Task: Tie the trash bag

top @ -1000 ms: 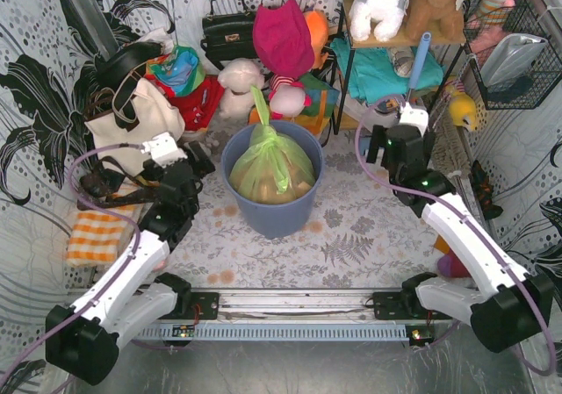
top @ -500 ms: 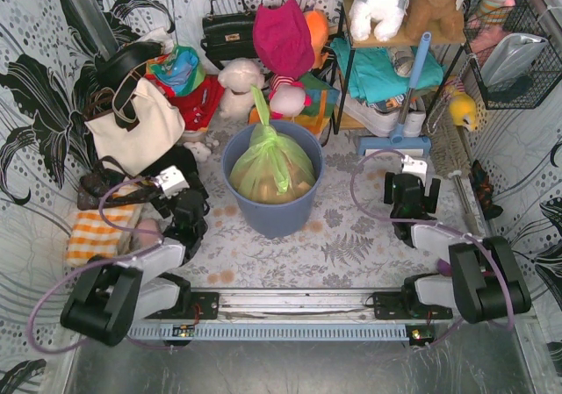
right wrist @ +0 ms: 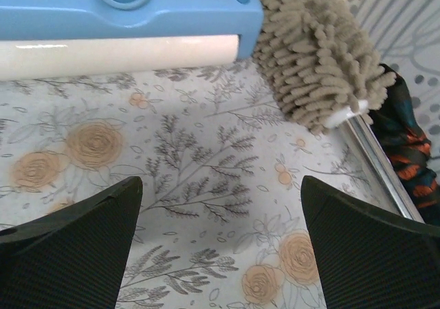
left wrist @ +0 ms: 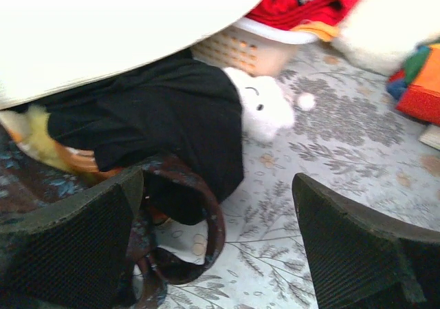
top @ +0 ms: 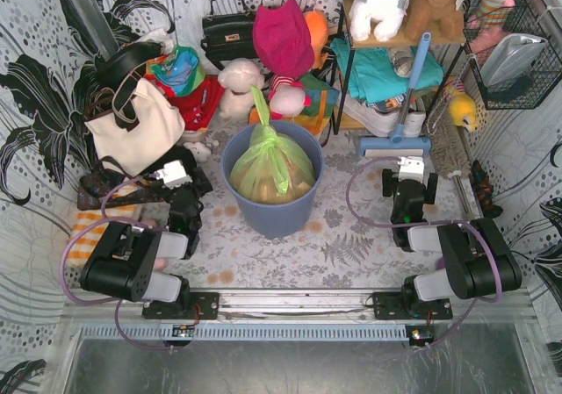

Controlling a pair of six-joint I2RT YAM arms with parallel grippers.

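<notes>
The light-green trash bag (top: 274, 161) sits in the blue-grey round bin (top: 270, 208) at the table's middle, its neck gathered into an upright twist, brown paper showing through. My left gripper (top: 179, 173) is folded back low at the left, open and empty, well left of the bin. In the left wrist view its fingers (left wrist: 75, 247) stand wide apart over the floral cloth beside a dark strap. My right gripper (top: 407, 168) is folded back at the right, open and empty. In the right wrist view its fingers (right wrist: 375, 254) stand wide apart over bare cloth.
A cream tote bag (top: 132, 126) with black straps, dark bags (left wrist: 158, 116) and a small white plush (left wrist: 265, 106) lie near the left gripper. A blue mop head (right wrist: 130, 9) with a white sponge lies ahead of the right gripper. A shelf (top: 386, 43) with toys stands behind.
Both arms have pulled back from near the bin and folded down toward their bases. The bag and bin have not moved.
</notes>
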